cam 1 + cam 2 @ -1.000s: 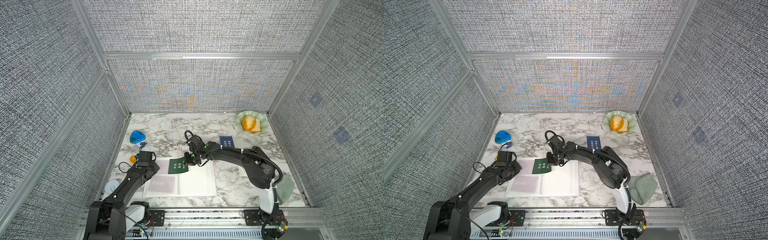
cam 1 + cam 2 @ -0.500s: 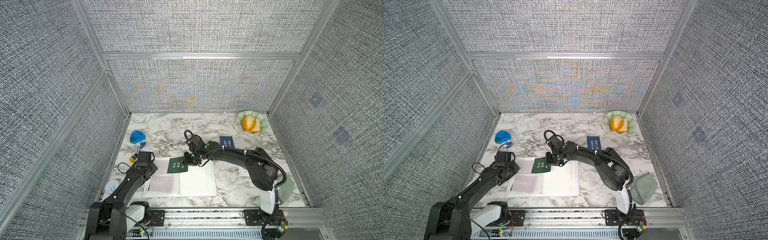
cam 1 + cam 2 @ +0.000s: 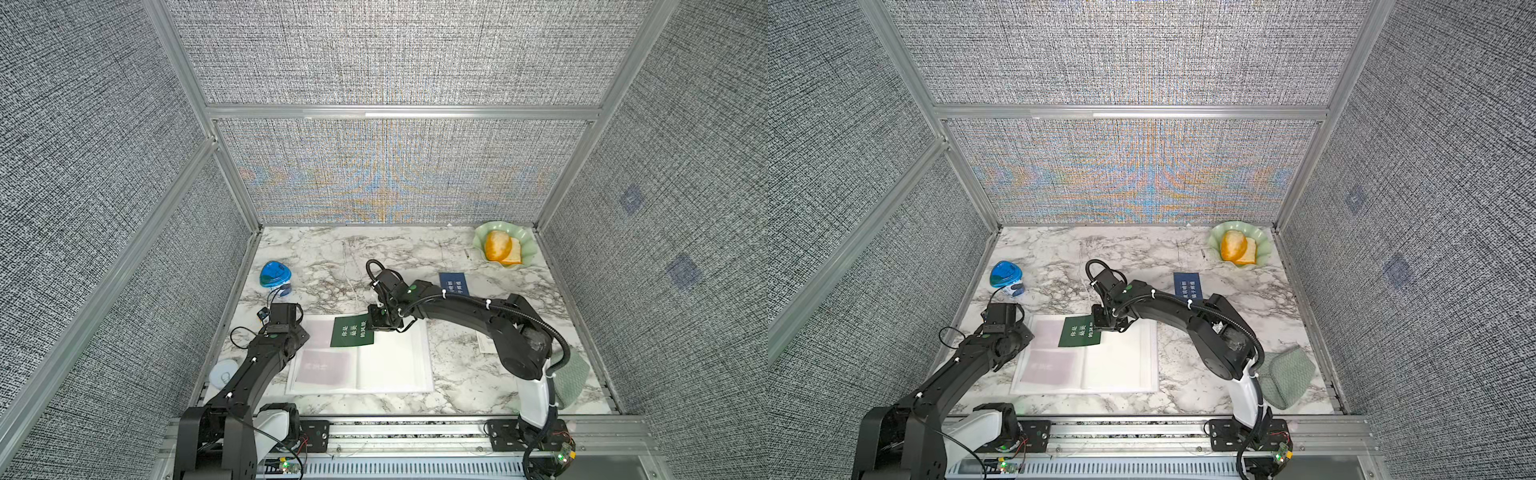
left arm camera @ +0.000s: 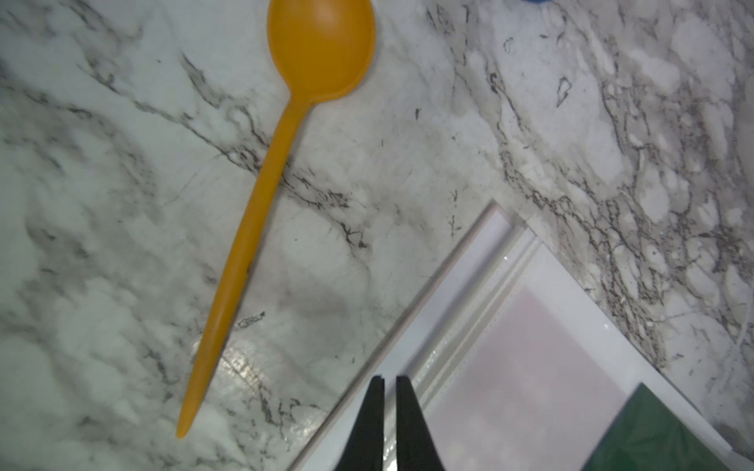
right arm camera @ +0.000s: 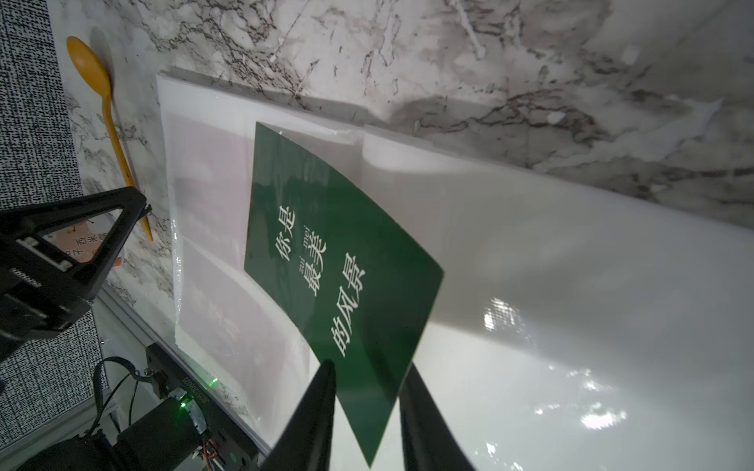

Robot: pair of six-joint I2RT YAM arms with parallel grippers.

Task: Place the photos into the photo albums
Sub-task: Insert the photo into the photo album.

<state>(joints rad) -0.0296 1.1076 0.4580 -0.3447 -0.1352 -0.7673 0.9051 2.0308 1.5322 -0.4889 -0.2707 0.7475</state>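
One green card (image 3: 352, 331), glossy, rectangular and printed with white characters, lies across the far part of the open album (image 3: 395, 365). It covers the fold and part of the left page, and it bows a little along its length. We count one album, white with smooth, shiny pages, flat on the marble-patterned desk (image 3: 324, 257) near its front edge. Two pinkish cards (image 3: 326, 365) show dimly through clear film on the left page, one behind the other. The right page is bare.

The right claw (image 5: 369, 365) stands partly open. Its two black fingers straddle one corner of the green card without pinching it. The left claw (image 4: 389, 379) is closed to a thin slit with nothing in it, and its tips are over the album's left border.

One blue card (image 3: 454, 284) lies flat on the desk beyond the right arm, well apart from the album. A pale sheet (image 3: 484, 345) peeks out from under that arm; we cannot tell what it is.

One orange plastic spoon (image 4: 261, 204) lies just beside the album's far left corner. One tub (image 3: 274, 276) with a blue lid stands farther back on that side. One pale green scalloped dish (image 3: 524, 245) in the far right corner holds a rounded orange piece of food and a yellow slice. One green knitted cloth (image 3: 571, 380) lies by the right arm's base.
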